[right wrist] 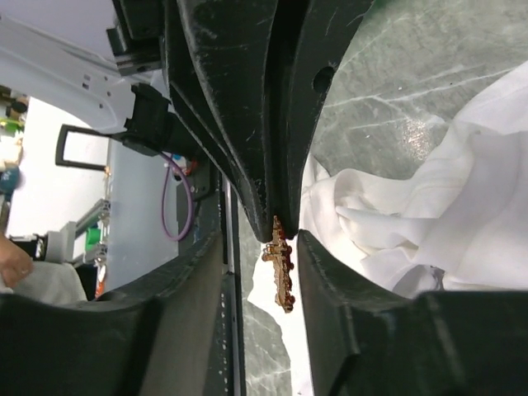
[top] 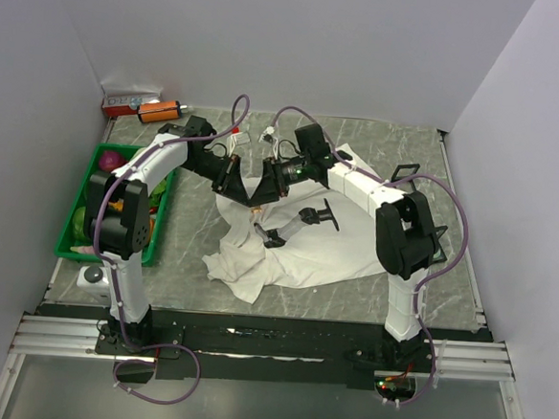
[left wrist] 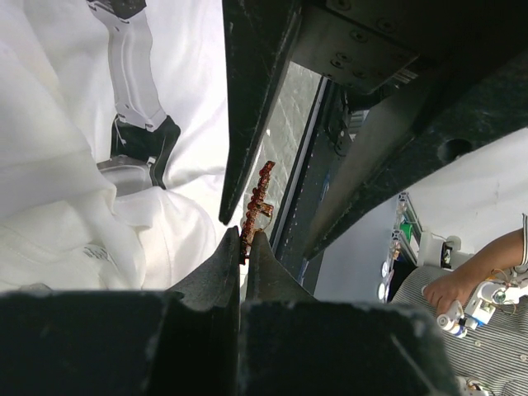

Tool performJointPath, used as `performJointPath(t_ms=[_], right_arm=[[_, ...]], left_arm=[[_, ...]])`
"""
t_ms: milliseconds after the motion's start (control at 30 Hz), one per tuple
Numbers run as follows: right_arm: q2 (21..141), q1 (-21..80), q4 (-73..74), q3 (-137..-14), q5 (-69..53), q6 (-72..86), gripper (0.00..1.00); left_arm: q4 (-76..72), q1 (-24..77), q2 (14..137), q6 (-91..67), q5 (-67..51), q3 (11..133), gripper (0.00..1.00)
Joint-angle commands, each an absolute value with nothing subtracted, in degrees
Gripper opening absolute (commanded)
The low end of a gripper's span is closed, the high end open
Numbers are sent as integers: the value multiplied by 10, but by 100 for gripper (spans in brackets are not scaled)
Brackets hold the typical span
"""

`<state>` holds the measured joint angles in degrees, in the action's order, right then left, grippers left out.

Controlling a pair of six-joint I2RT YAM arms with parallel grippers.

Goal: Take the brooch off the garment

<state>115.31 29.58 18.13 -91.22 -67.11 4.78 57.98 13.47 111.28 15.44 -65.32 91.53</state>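
The brooch [top: 258,209] is a tiny orange-gold trinket held in the air above the back edge of the white garment [top: 296,254]. My left gripper [top: 252,201] is shut on one end of it. In the left wrist view [left wrist: 242,235] the brooch [left wrist: 261,194] sticks up from the closed tips. My right gripper [top: 267,202] faces it, open, with a finger on each side of the brooch [right wrist: 280,264] and not touching it [right wrist: 257,235]. The garment also shows crumpled below [left wrist: 66,165] [right wrist: 429,206]. No cloth shows on the brooch.
A green bin [top: 76,243] with fruit and vegetables stands at the left. An orange-and-black cylinder [top: 159,111] and a red-and-white box [top: 129,98] lie at the back left. A black-and-grey shape [top: 308,216] lies on the garment. Walls enclose the table.
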Motion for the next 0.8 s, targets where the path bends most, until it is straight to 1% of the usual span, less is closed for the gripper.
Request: performJointPath(t_ms=[0, 33, 133, 267, 300, 333, 400, 433, 467, 500, 533, 567, 600, 633, 733, 767], right_arm=[[1131, 283, 221, -934, -687, -26, 50], [1130, 282, 228, -933, -685, -33, 50], [1128, 281, 237, -928, -678, -47, 45], [1129, 282, 233, -925, -675, -47, 30], [1129, 281, 233, -925, -674, -49, 28], [1129, 282, 236, -926, -673, -52, 21], [1130, 282, 243, -933, -669, -67, 14], [1130, 281, 252, -934, -665, -72, 7], [1129, 280, 258, -938, -655, -83, 4], [1124, 279, 264, -939, -650, -89, 1], [1120, 274, 277, -939, -645, -93, 0], [1115, 262, 286, -939, -640, -104, 0], [1098, 254, 294, -936, -629, -113, 0], [1090, 245, 304, -934, -623, -136, 0], [1060, 191, 374, -936, -598, -193, 0], [1042, 177, 403, -930, -588, -210, 0]], left_arm=[[577, 138, 1103, 170, -674, 928, 1], [577, 137, 1103, 169, -674, 928, 1], [576, 137, 1103, 168, -678, 929, 1], [578, 137, 1106, 170, -677, 932, 1], [580, 137, 1106, 170, -677, 932, 1], [579, 137, 1106, 171, -677, 932, 1], [578, 137, 1106, 168, -674, 932, 1], [578, 137, 1105, 168, -673, 933, 1], [576, 137, 1107, 165, -665, 935, 3], [571, 138, 1107, 158, -660, 937, 10], [569, 135, 1106, 156, -657, 939, 18], [567, 134, 1105, 153, -648, 945, 32], [566, 132, 1104, 147, -643, 948, 38], [564, 128, 1104, 145, -642, 952, 48], [574, 121, 1109, 148, -642, 969, 54], [573, 120, 1111, 149, -642, 976, 63]])
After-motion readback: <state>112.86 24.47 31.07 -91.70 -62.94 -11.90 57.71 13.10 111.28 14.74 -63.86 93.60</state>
